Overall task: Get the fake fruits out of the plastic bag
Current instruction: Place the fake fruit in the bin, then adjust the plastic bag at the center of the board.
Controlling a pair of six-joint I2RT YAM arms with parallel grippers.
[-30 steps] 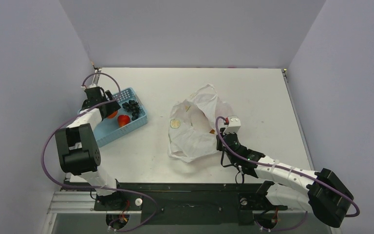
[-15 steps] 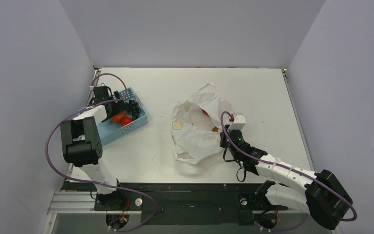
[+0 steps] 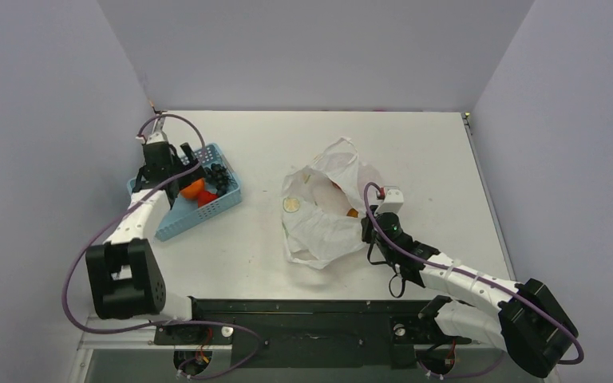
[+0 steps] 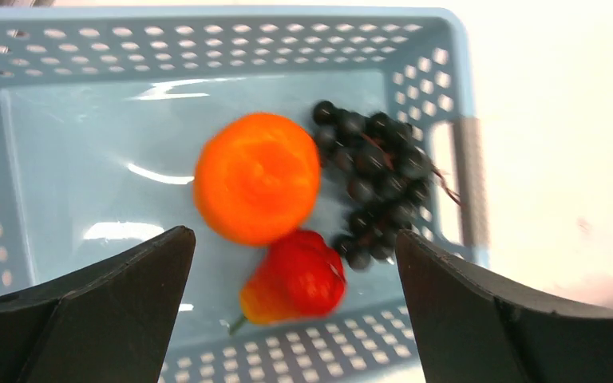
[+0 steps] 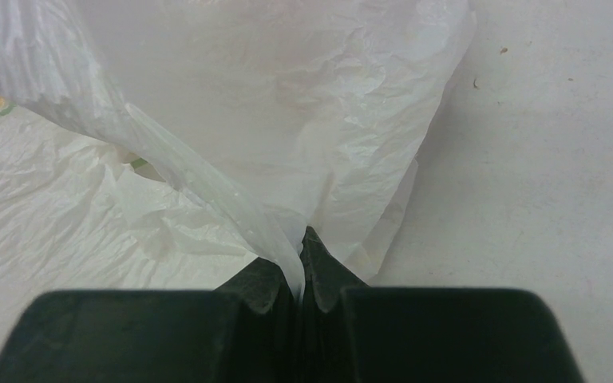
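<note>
The plastic bag (image 3: 323, 214) lies crumpled mid-table. My right gripper (image 3: 369, 227) is shut on a fold of its right edge, which is pinched between the jaws in the right wrist view (image 5: 302, 243). The white bag film (image 5: 287, 96) fills the left and middle of that view. A small orange-brown piece (image 3: 352, 212) and a red piece (image 3: 335, 185) show in the bag's mouth. My left gripper (image 3: 177, 170) is open and empty above the blue basket (image 3: 177, 215). In the left wrist view the gripper (image 4: 294, 239) hangs over an orange (image 4: 257, 177), a red strawberry-like fruit (image 4: 299, 277) and a dark grape bunch (image 4: 375, 179).
The basket's perforated wall (image 4: 207, 48) rings the three fruits, and it sits near the table's left edge by the grey side wall. A round yellowish print (image 3: 290, 204) shows on the bag's left side. Grey walls enclose the table on three sides.
My left gripper has risen and left the orange lying in the basket. My right gripper has shifted slightly away from me, still holding the bag's edge.
</note>
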